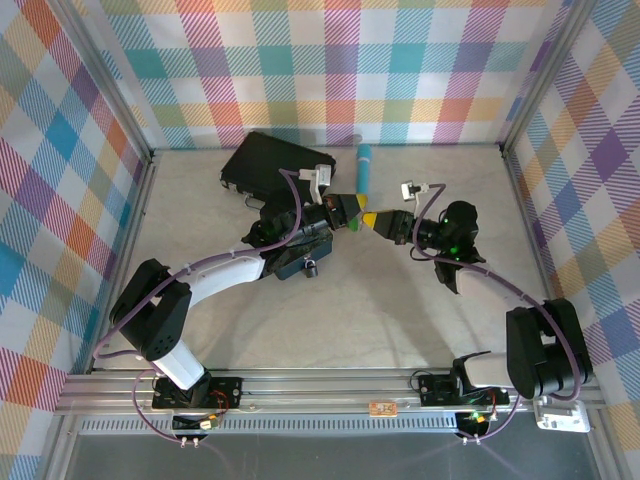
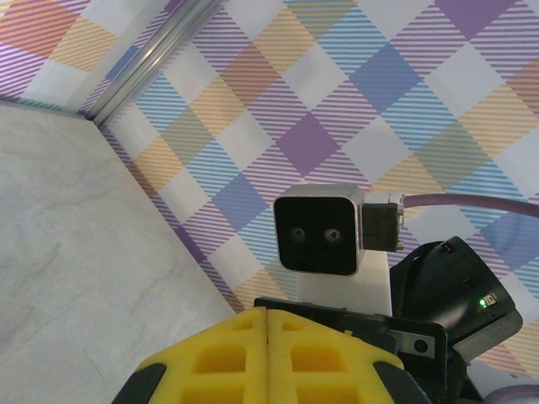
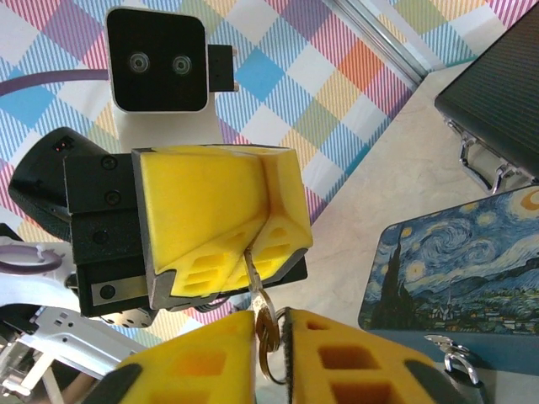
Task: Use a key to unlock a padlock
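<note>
Right pincer (image 3: pixel 271 320) nearest lens, fingers narrowly flanking key (image 3: pixel 264 332) bow; firm grip unclear. Left pincer (image 3: pixel 250 240) clamped on key blade. Key long axis runs pincer to pincer, right of starry box (image 3: pixel 455 269). Padlock (image 1: pixel 312 267) at box front, nearer left arm.

Black case (image 1: pixel 268 160) flat at back-L of table (image 1: pixel 400 310), set at an angle. Seen from R wrist: silvery latch (image 3: pixel 482 160) on its edge. Starry-night box (image 3: pixel 459 269) near case, painted lid facing up, w/ blue swirls & yellow moon. From top: mostly hidden, just a dark-blue bit approx. centre-L. Teal tube (image 1: pixel 364 165) lying just R of case, one end close to back wall. Plaid walls (image 1: pixel 60 200) on 3 sides. Alu rail (image 1: pixel 330 385) along near edge.
</note>
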Tool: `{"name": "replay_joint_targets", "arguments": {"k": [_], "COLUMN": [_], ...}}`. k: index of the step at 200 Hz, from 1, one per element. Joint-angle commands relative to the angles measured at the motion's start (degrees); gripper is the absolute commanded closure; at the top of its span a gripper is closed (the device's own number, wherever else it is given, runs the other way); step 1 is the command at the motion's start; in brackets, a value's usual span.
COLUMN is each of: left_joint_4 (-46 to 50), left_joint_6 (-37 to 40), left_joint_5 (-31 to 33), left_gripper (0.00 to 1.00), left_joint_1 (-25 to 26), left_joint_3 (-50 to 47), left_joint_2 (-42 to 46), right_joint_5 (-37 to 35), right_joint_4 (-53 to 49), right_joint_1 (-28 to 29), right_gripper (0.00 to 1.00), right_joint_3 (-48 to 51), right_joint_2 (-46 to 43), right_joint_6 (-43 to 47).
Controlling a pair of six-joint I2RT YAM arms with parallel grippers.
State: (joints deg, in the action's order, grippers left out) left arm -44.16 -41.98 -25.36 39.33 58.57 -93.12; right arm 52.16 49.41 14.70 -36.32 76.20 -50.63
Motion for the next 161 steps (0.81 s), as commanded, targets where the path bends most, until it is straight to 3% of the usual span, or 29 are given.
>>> {"name": "replay_joint_targets", "arguments": {"k": [1,23,45,54,66,77,95,120,161], "left_joint_4": [-3.86,-4.57,-4.62,-4.20,-2.92,-1.51,0.46,2.06,3.76], "left_joint_6": [-0.79,-1.27,-1.77,-1.93,-1.97,-1.78,-1.19,-0.43,-0.73], "left_joint_5": [-0.12,-0.16,-0.06,0.53,1.89,2.33,1.97,-0.68,-3.93], "left_gripper": [1.00,1.00,1.00,0.83,0.46,0.35,0.32,0.37,0.41], "left_joint_1": [0.37,0.48,0.48,0.44,0.10,-0.45,-1.34,-1.63,-1.63], "left_joint_3": [-0.82,-0.90,-1.22,-1.56,-2.25,-2.84,-3.75,-3.60,-1.24], "left_joint_2": [1.90,1.80,2.06,2.49,3.37,4.35,5.41,5.20,2.62], "right_joint_5": [0.58,0.26,0.18,0.30,0.47,0.62,0.77,1.53,2.15], "right_joint_4": [4.11,5.02,4.81,3.51,-0.01,-3.72,-9.23,-15.62,-18.21], "right_joint_1": [0.42,0.52,0.43,0.44,0.42,0.42,0.42,0.43,0.43], "right_gripper": [0.90,1.00,1.00,1.00,1.00,1.00,1.00,1.00,1.00], "right_joint_3": [0.24,0.53,0.29,0.05,-0.59,-1.13,-2.23,-3.96,-5.06], "right_joint_2": [0.54,0.94,1.38,1.37,0.91,0.26,-0.85,-2.01,-2.33], "right_joint_6": [-0.76,-1.17,-0.97,-0.15,2.02,4.30,7.57,10.71,12.19]}}
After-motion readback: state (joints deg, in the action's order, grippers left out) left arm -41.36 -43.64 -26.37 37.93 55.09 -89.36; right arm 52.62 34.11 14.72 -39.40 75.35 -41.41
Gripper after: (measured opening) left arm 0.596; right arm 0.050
